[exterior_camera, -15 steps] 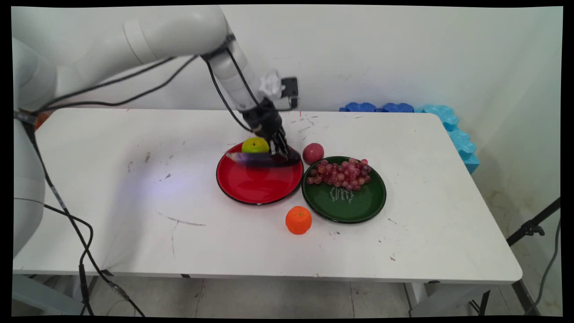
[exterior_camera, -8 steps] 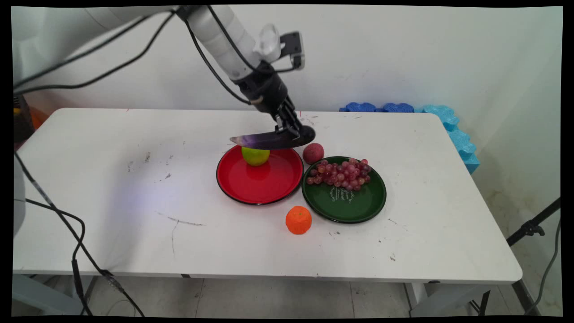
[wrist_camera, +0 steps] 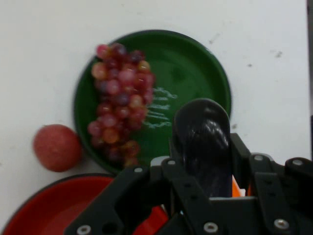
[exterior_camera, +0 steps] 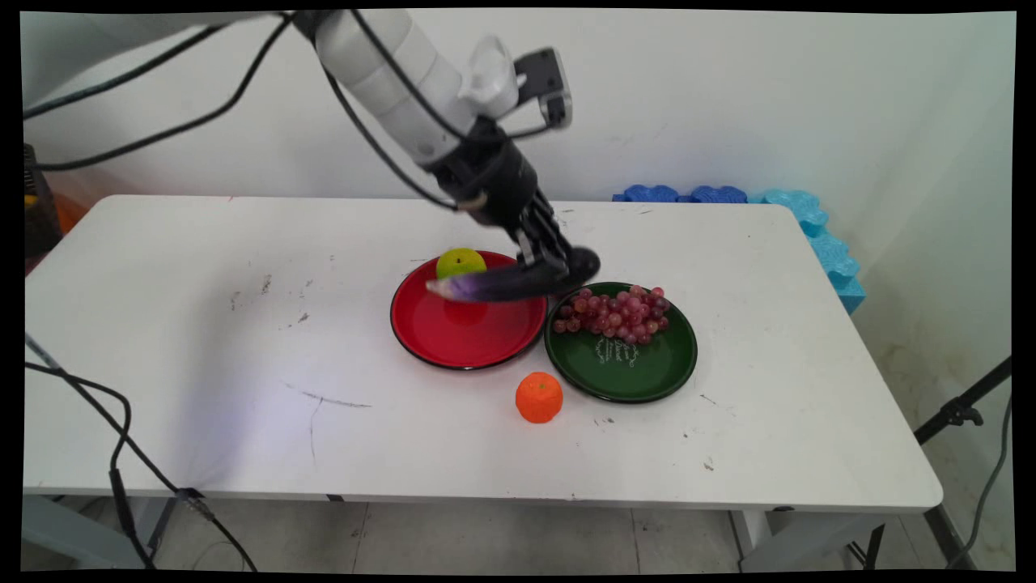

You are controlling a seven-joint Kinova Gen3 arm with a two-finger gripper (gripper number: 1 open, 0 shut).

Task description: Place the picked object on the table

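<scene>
My gripper (exterior_camera: pixel 549 265) is shut on a dark purple eggplant (exterior_camera: pixel 510 281), held level in the air over the gap between the red plate (exterior_camera: pixel 453 336) and the green plate (exterior_camera: pixel 639 368). In the hand view the gripper (wrist_camera: pixel 203 164) clasps the eggplant (wrist_camera: pixel 203 132), whose rounded end juts out over the green plate (wrist_camera: pixel 200 63). A green apple (exterior_camera: pixel 460 261) sits at the back of the red plate. Red grapes (exterior_camera: pixel 619 312) lie on the green plate; the hand view shows the grapes (wrist_camera: pixel 120 103) left of the eggplant. The red fruit (wrist_camera: pixel 56 147) beside the plates is hidden by the gripper in the main view.
An orange (exterior_camera: pixel 539 397) rests on the table in front of the two plates. Blue foam pieces (exterior_camera: pixel 728 196) lie along the table's far right corner. Black cables hang at the left edge. The red plate's rim (wrist_camera: pixel 44 205) shows at the hand view's lower left.
The eggplant was lifted off the red plate, then carried right toward the green plate. The green apple stayed put; the red fruit is now hidden behind the gripper.
</scene>
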